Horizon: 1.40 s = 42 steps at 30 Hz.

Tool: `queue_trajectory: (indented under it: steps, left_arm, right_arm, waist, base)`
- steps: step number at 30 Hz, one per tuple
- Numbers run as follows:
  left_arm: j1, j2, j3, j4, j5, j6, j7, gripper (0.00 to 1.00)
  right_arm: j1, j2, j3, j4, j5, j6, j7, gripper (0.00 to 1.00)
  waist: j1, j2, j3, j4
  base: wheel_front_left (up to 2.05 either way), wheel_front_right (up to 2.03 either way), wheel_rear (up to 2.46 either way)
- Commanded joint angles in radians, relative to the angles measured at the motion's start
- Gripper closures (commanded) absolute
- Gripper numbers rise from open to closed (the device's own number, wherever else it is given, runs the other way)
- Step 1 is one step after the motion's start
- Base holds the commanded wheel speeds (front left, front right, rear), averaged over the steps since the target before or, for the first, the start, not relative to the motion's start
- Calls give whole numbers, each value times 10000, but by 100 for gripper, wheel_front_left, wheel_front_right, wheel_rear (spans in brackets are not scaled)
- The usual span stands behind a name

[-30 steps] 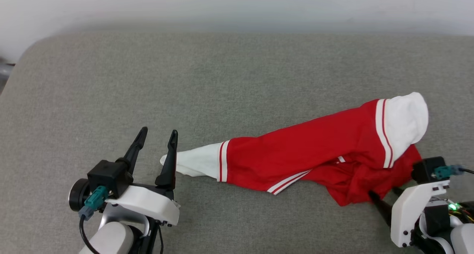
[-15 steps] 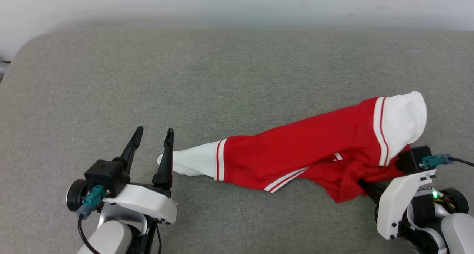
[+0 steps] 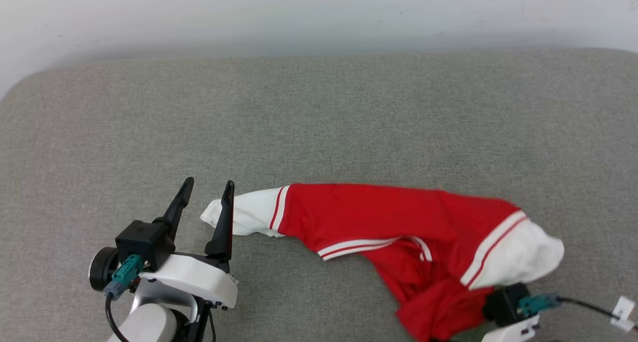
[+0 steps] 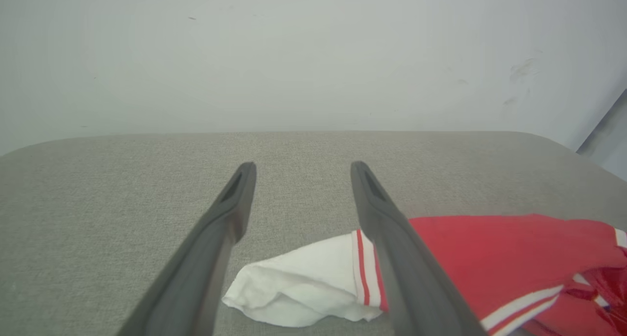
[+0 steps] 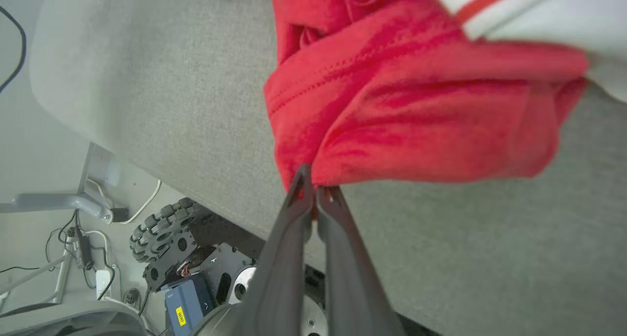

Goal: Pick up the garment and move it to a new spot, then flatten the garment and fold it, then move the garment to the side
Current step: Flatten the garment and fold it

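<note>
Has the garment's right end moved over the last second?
Yes. On the garment, the right white sleeve slid away from the grey cushion's back edge, toward the robot, pulled by the shut right end effector. The left sleeve barely shifted.

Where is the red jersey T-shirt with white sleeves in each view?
Head view: red jersey T-shirt lower centre to right, beside open left gripper.
Left wrist view: red jersey T-shirt lower right.
Right wrist view: red jersey T-shirt top, pinched by shut right gripper.
Shared landmark: grey fabric surface.
</note>
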Motion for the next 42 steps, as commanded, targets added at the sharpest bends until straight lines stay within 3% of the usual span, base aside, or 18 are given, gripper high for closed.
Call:
queue_trajectory:
  steps: [1,4,5,6,15,20,26,31,42]
  left_arm:
    - [75,52,-34,-49,27,29,28,0]
    - [70,60,-31,-8,-6,35,37,0]
    - [65,51,-44,12,-25,21,40,0]
    - [70,42,-55,39,-46,1,45,0]
    - [310,101,-3,157,-150,87,-2,0]
    - [385,84,8,183,-172,116,-28,0]
    - [355,40,-11,177,-166,145,-56,0]
    - [212,34,13,159,-153,110,-68,0]
    - [-221,-170,32,103,-18,-2,-158,0]
  right_arm:
    - [346,300,157,192,95,-4,-10,100]
    - [397,370,238,454,-68,-4,-320,100]
    - [397,424,262,536,-95,-5,-612,69]
    - [300,479,293,543,-215,-4,-1064,0]
    - [285,319,494,-333,-467,-4,-4678,0]
    - [169,335,-116,-569,-349,-4,-5445,0]
    - [77,303,-1821,-273,-340,-4,-4911,0]
    - [16,-200,-2904,727,58,-4,-3544,0]
    - [-1327,-1210,-2479,2728,476,-4,-1704,0]
  waist:
    - [0,0,-5,13]
    - [0,0,1,9]
    - [0,0,3,16]
    - [0,0,3,19]
    - [0,0,-248,-104]
    - [0,0,-418,-210]
    - [0,0,-505,-192]
    - [0,0,-345,-66]
    - [0,0,529,472]
  base:
    - [0,0,0]
    - [0,0,0]
    - [0,0,0]
    - [0,0,0]
    - [0,0,0]
    - [0,0,0]
    - [0,0,0]
    - [0,0,0]
    - [0,0,0]
